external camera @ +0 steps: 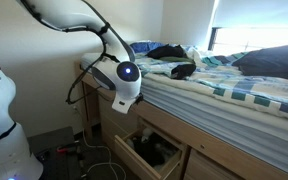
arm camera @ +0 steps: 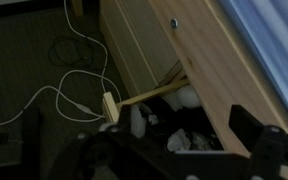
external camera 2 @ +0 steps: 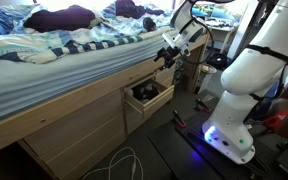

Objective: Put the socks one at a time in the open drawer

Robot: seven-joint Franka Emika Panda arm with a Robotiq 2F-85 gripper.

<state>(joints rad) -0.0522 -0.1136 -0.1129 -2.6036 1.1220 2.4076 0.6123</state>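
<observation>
The open drawer (external camera: 134, 157) sticks out from under the bed in both exterior views (external camera 2: 154, 100), with dark items inside. In the wrist view the drawer (arm camera: 149, 93) holds several light and dark socks (arm camera: 139, 122). My gripper (external camera: 121, 100) hangs above the drawer beside the bed's edge; it also shows in an exterior view (external camera 2: 168, 57). In the wrist view its fingers (arm camera: 174, 150) stand wide apart with nothing between them. A dark sock-like piece (external camera: 181, 70) lies on the bed near the edge, right of the gripper.
The bed (external camera: 234, 85) carries a striped blanket and a dark pile of clothing (external camera 2: 59, 17). White cables (arm camera: 69, 90) lie on the dark floor beside the drawer. The robot's white base (external camera 2: 239, 110) stands close to the bed frame.
</observation>
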